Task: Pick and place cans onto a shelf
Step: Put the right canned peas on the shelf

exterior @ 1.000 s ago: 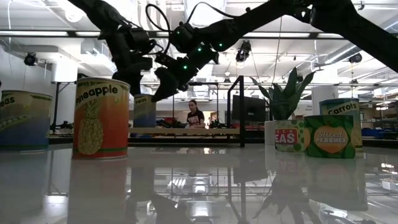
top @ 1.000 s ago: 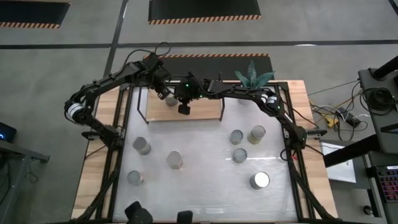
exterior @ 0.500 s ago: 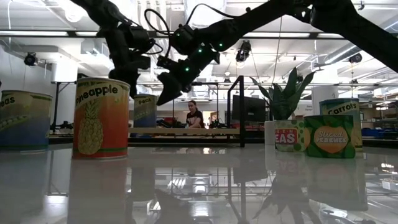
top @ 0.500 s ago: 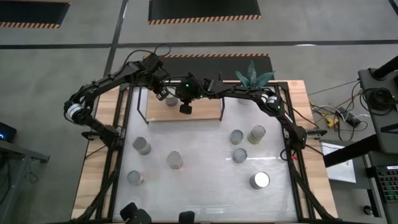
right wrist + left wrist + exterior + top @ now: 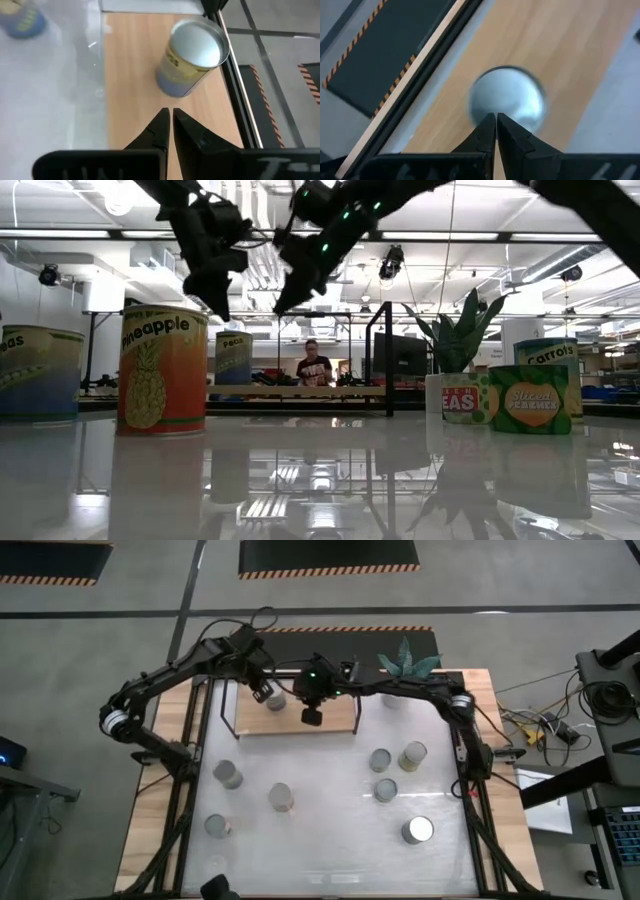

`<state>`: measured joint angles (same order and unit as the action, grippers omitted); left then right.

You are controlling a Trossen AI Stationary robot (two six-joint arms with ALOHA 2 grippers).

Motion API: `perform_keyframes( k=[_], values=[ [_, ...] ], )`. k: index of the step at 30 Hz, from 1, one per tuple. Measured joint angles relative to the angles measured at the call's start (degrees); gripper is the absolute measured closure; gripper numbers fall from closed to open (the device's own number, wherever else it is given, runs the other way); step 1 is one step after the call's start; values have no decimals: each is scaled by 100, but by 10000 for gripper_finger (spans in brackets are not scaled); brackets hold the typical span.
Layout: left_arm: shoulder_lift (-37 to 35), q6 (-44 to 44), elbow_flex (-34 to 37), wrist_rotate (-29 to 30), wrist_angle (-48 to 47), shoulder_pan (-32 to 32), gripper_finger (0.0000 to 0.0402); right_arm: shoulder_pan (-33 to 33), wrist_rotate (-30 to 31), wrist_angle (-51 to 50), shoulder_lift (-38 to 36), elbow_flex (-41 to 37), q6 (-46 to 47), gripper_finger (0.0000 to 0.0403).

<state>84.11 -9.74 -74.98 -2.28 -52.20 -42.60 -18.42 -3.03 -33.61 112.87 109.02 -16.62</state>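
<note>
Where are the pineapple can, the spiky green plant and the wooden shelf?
pineapple can [image 5: 163,370]: low view, on its label.
plant [image 5: 459,330]: low view, on its leaves.
shelf [image 5: 335,723]: high view, on bare board.

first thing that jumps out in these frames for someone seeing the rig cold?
Both arms crowd over the shelf at the table's far edge, the left gripper and right gripper shut and empty above it. One can stands alone on the shelf board, under the left gripper. Seven more cans, like the bright-topped one near the front right, are scattered over the white tabletop, and a spiky green plant sits at the back right.
</note>
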Motion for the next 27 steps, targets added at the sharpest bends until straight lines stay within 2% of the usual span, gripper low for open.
perform_keyframes(
  k=[4,11,20,22,27],
  values=[
    [0,-31,50,0,394,259,402,147,0,115,-725,-739,103,390],
    [127,-20,265,8,563,332,402,376,2,1251,-1841,-2317,451,390],
    [123,57,652,68,691,329,402,445,17,2061,-2674,-3471,670,390],
    [119,106,659,315,678,332,402,457,13,2064,-2758,-3571,704,390],
    [119,131,623,1432,416,316,402,533,14,2074,-2825,-3684,771,390]
  ],
)
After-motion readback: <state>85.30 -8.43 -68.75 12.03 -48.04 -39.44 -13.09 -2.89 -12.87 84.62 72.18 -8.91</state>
